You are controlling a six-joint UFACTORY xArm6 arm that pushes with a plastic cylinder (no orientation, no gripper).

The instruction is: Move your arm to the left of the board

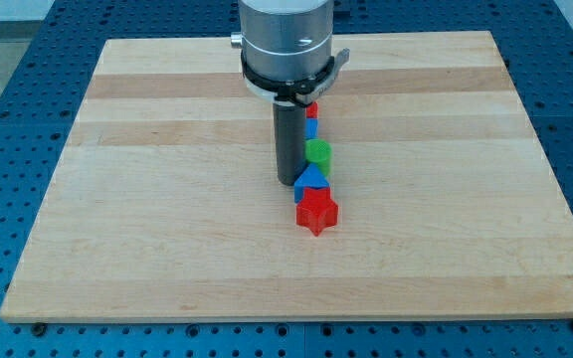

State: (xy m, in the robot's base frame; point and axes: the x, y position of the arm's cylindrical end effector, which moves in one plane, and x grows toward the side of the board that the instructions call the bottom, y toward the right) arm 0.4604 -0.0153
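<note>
My dark rod hangs from the silver arm head at the view's top centre. My tip (pixel 288 182) rests on the wooden board (pixel 167 199) near its middle. A column of blocks runs just to the view's right of the rod. From the top it holds a small red block (pixel 312 110), a blue block (pixel 312 128), a green block (pixel 318 153), a blue triangular block (pixel 312 182) and a red star block (pixel 316 212). My tip stands right beside the blue triangular block's left edge; contact cannot be told. The rod hides part of the upper blocks.
The board lies on a blue perforated table (pixel 8 119) that shows on all sides.
</note>
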